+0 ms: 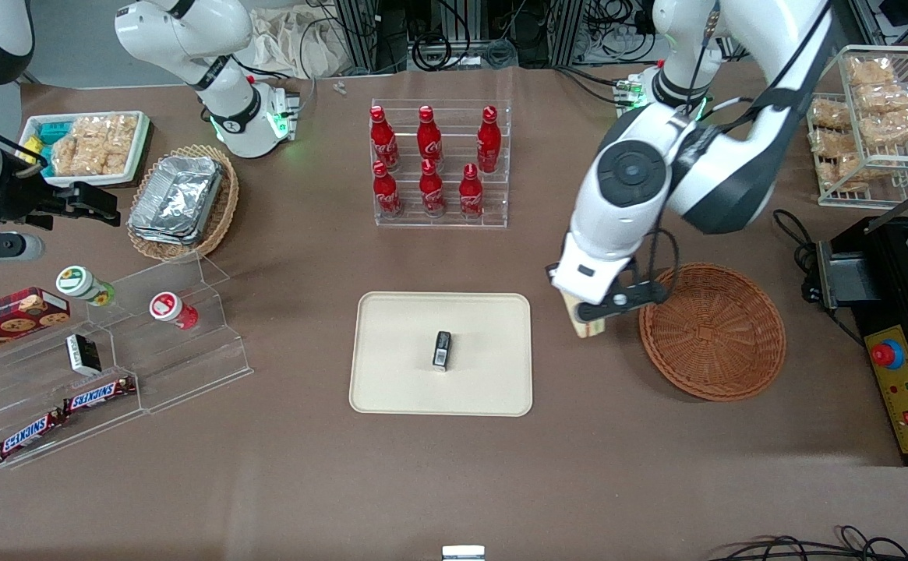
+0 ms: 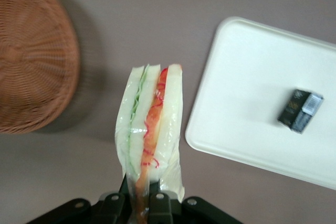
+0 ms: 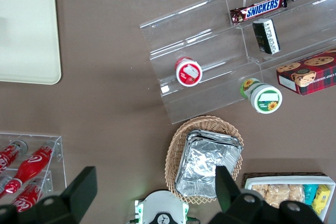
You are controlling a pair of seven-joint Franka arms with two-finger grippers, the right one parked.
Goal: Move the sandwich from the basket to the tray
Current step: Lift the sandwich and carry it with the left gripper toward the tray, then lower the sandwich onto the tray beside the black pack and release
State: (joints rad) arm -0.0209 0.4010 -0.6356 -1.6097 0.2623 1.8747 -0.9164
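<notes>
My left gripper (image 1: 590, 318) is shut on the sandwich (image 2: 151, 129), a wrapped white-bread wedge with orange-pink and green filling. It holds the sandwich (image 1: 584, 323) above the table, between the reddish-brown wicker basket (image 1: 712, 331) and the cream tray (image 1: 391, 382). The gripper's fingers (image 2: 160, 203) pinch the wedge's narrow end. The basket (image 2: 31, 56) looks empty. The tray (image 2: 247, 77) carries a small black box (image 2: 300, 110), which also shows in the front view (image 1: 442, 350).
An acrylic rack of red cola bottles (image 1: 434, 164) stands farther from the front camera than the tray. A black appliance with a red button (image 1: 902, 358) sits beside the basket at the working arm's end. Acrylic snack steps (image 1: 111, 351) lie toward the parked arm's end.
</notes>
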